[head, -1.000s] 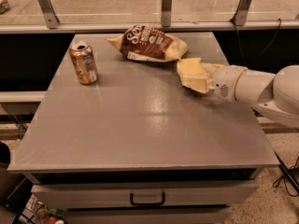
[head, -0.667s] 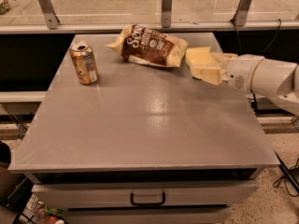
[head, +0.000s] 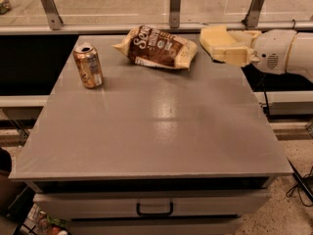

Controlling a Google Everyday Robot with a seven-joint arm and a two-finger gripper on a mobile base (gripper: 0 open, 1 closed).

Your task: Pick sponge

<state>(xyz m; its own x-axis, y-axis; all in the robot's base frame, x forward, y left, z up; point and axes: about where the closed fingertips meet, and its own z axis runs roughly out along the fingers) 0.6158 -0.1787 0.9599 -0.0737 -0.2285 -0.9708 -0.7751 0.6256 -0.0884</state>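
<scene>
The sponge [head: 212, 37] is a pale yellow foam block held in the air above the table's far right corner, just right of the snack bag. My gripper [head: 226, 47] reaches in from the right edge of the camera view and is shut on the sponge, with its pale yellow fingers [head: 240, 53] clasping the block's right side. The white wrist [head: 274, 52] follows behind it. The sponge is off the grey table [head: 156, 126].
A brown-and-cream snack bag [head: 159, 48] lies at the table's far middle. A copper soda can [head: 88, 65] stands upright at the far left. A railing with metal posts [head: 175, 6] runs behind the table. A drawer handle [head: 154, 209] is below the front edge.
My gripper has risen and drawn back toward the far right with the sponge in it, from low over the table's right side to above the far right corner.
</scene>
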